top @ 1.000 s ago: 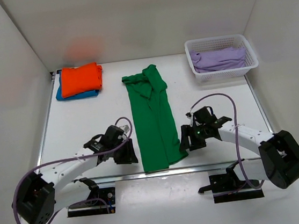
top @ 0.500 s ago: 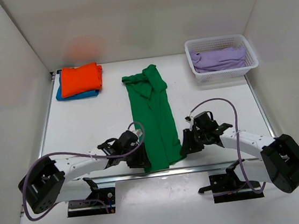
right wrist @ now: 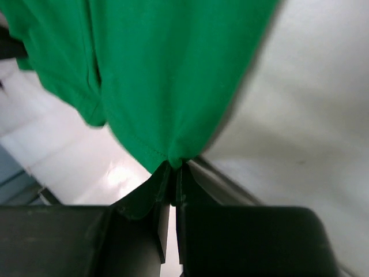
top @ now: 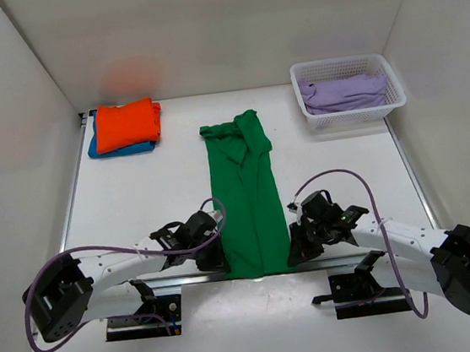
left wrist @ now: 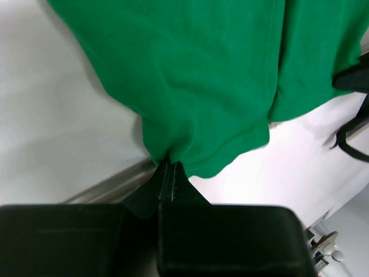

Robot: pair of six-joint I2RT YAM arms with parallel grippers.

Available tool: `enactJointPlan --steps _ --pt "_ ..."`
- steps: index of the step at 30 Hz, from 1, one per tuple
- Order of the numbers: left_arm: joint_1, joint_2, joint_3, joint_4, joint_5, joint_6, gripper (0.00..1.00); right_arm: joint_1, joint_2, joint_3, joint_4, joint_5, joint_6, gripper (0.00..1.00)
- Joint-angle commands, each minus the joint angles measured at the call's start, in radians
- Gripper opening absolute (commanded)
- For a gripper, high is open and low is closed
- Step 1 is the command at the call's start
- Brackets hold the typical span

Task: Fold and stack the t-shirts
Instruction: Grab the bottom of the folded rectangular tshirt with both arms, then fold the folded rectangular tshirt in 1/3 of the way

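- At the near edge of the table (top: pixel 127 197), grips the green t-shirt (top: pixel 245 200) by its hem corners, left gripper (top: pixel 220 262) and right gripper (top: pixel 295 252) both clamped tight.
- Mid-fold, with the narrowed strip lying lengthwise.
- Calls next for carrying both corners evenly toward the collar.

Overhead view, close wrist views, green shirt (top: pixel 245 200) shared

My overhead view is bright, evenly lit and sharp, shadows faint. An orange tint stains the back wall (top: pixel 130 73) upper left. Both wrist views are soft, blurred and dark along the bottom.
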Motion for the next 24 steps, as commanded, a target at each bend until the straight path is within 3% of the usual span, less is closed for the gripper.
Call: enactJointPlan --steps 1,6,9,12,14,18,24 --pt "-0.007 -0.050 -0.015 -0.057 0.008 0.010 0.00 0.025 -0.021 0.001 -0.059 -0.067 0.019 0.00" --pt "0.051 -0.066 0.043 -0.078 0.047 0.043 0.00 -0.033 -0.003 0.058 -0.106 -0.116 -0.031 0.00" --pt "0.162 -0.061 0.101 -0.066 0.083 0.092 0.00 -0.113 0.042 0.141 -0.129 -0.150 -0.094 0.00" --pt "0.340 -0.038 0.135 -0.008 0.175 0.140 0.00 -0.233 0.138 0.223 -0.108 -0.226 -0.165 0.00" --pt "0.444 0.026 0.192 0.009 0.209 0.183 0.00 -0.300 0.247 0.326 -0.110 -0.257 -0.191 0.00" --pt "0.515 0.262 0.428 -0.023 0.235 0.278 0.00 -0.366 0.459 0.546 -0.143 -0.271 -0.280 0.00" --pt "0.621 0.594 0.728 0.005 0.272 0.277 0.00 -0.464 0.830 0.949 -0.197 -0.262 -0.338 0.01"
